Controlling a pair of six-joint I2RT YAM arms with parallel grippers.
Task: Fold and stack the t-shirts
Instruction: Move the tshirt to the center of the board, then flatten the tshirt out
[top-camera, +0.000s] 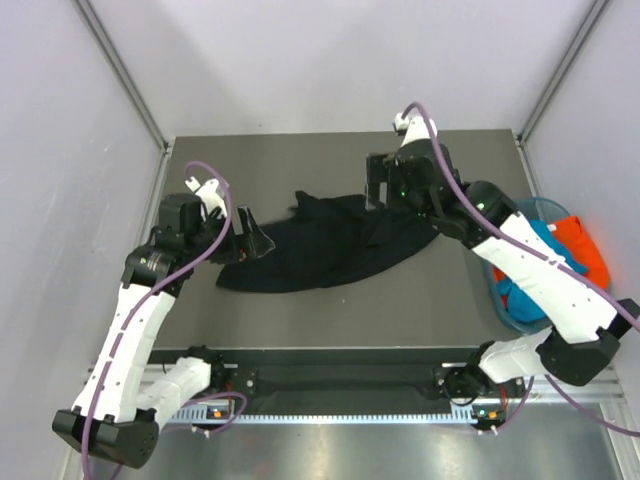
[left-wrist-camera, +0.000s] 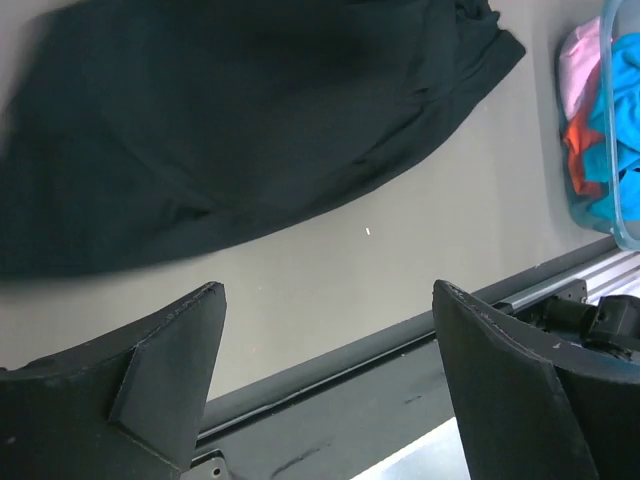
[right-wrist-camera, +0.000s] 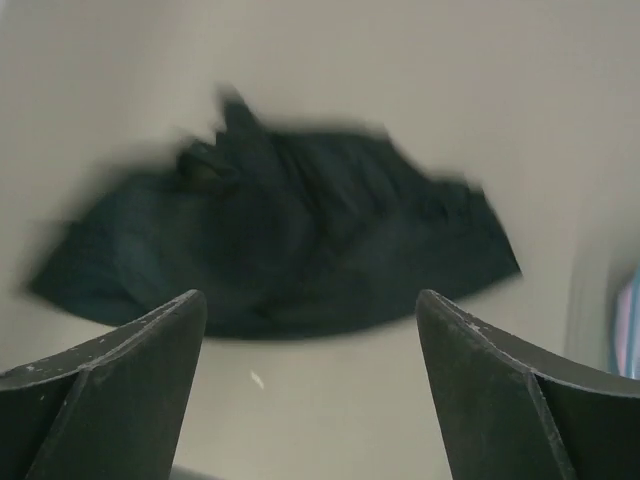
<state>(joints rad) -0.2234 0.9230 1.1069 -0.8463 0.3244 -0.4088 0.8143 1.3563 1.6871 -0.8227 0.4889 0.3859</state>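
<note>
Black t-shirt, soft, light & floppy, lies crumpled btwn the claws, just ahead of left gripper and right gripper, both gaping wide & empty; prob best pinched at edge corners, w/ bunching likely.

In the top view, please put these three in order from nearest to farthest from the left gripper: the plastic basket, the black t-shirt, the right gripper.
1. black t-shirt: spread on the table, its left end right beside the left gripper.
2. right gripper: at the shirt's far right end.
3. plastic basket: at the table's right edge.
</note>
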